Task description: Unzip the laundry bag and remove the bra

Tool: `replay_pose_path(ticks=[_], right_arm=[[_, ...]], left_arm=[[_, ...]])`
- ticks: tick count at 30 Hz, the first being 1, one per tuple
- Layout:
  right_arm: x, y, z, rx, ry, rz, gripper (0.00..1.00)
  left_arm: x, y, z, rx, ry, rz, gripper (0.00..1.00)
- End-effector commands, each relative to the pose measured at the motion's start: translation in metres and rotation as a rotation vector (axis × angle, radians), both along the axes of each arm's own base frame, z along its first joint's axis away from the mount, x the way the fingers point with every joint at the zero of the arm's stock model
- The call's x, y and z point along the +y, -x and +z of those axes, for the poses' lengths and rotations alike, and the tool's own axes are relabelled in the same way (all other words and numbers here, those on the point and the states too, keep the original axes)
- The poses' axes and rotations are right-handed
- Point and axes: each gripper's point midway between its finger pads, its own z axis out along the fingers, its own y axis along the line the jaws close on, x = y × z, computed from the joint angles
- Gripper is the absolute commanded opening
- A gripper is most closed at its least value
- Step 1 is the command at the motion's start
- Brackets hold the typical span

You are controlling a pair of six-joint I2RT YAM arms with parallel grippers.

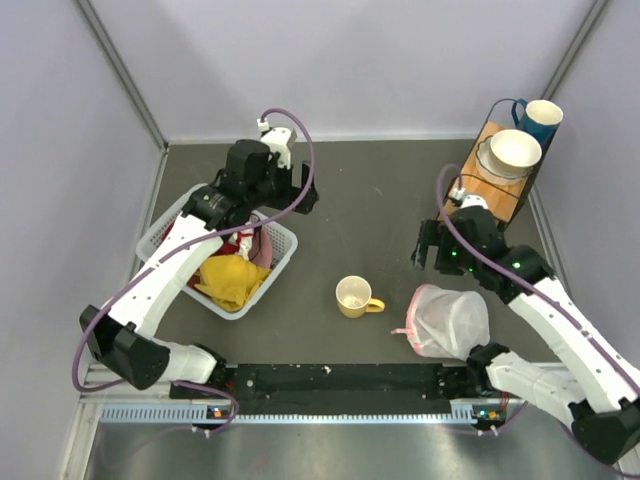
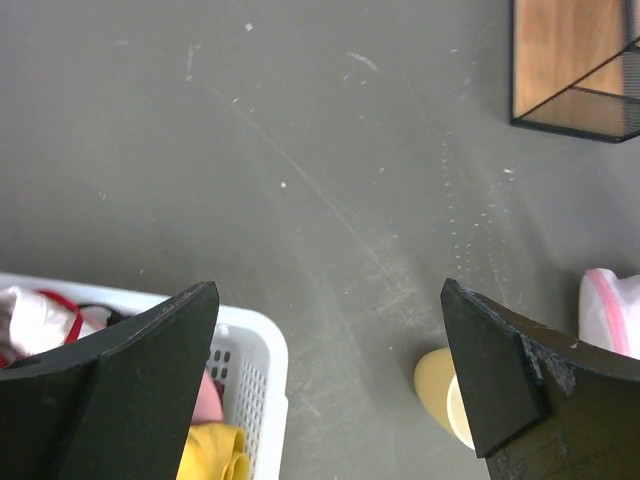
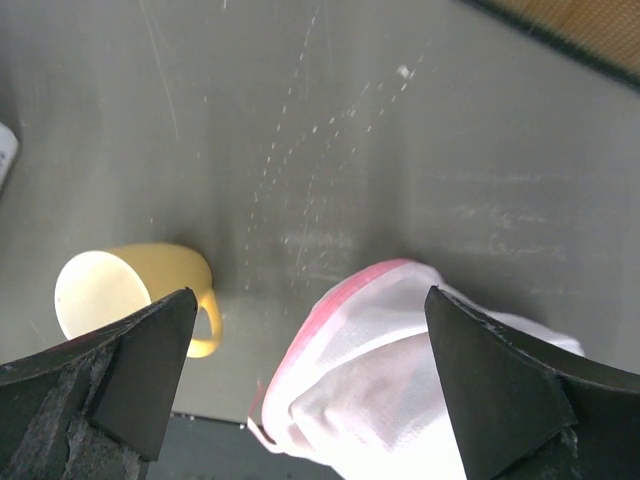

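Looking through the right wrist camera, I see the right gripper [image 3: 310, 295], jaws wide apart, one laundry bag [image 3: 400, 310] low between them: white mesh dome, pink trim, white fabric [image 3: 350, 410] bunched inside. One yellow mug [image 3: 130, 285] sits by its left jaw. Overhead alone shows one bowl [image 1: 515, 150] and one blue mug [image 1: 543, 118]. The left gripper [image 2: 328, 290], jaws apart too, has one basket [image 2: 255, 350] beneath its left jaw

White pink-trimmed laundry bag [image 1: 450, 320], yellow mug [image 1: 355, 297]

— Where do we see the laundry bag [image 1: 452, 320]?
— At four o'clock from the middle of the overhead view, lying on its side: a rounded white mesh pouch, its pink zip trim toward nine o'clock.
— And the bra [image 3: 345, 405]?
— We see only white folds bunched inside, through the mesh.
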Motion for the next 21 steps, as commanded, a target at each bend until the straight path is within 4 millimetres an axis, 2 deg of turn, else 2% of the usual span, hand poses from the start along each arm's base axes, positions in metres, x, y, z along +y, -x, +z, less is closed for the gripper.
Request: replay_pose_path(ticks=[1,7,12,16,17,19,20,21], right_arm=[[0.016,0.003,-0.010,0.045,0.016,-0.050,0.98],[0.020,0.019,-0.065,0.143,0.105,-0.143,0.98],[0.036,0.030,-0.091,0.192,0.110,-0.162,0.98],[0.033,0.035,-0.115,0.223,0.128,-0.197,0.94],[0.033,0.035,-0.117,0.224,0.124,-0.209,0.90],[0.030,0.036,-0.119,0.227,0.133,-0.213,0.72],[0.031,0.036,-0.117,0.219,0.124,-0.215,0.40],[0.030,0.035,-0.115,0.213,0.119,-0.216,0.22]], left_arm=[[0.019,-0.007,0.018,-0.081,0.037,0.136,0.99],[0.023,-0.004,0.023,-0.088,0.054,0.154,0.99],[0.026,-0.002,0.019,-0.092,0.059,0.171,0.99],[0.019,-0.003,0.012,-0.069,0.069,0.149,0.99],[0.017,-0.002,0.010,-0.060,0.073,0.141,0.99],[0.017,-0.002,0.010,-0.059,0.073,0.138,0.99],[0.018,-0.002,0.012,-0.065,0.076,0.144,0.99],[0.018,-0.002,0.012,-0.067,0.073,0.146,0.99]])
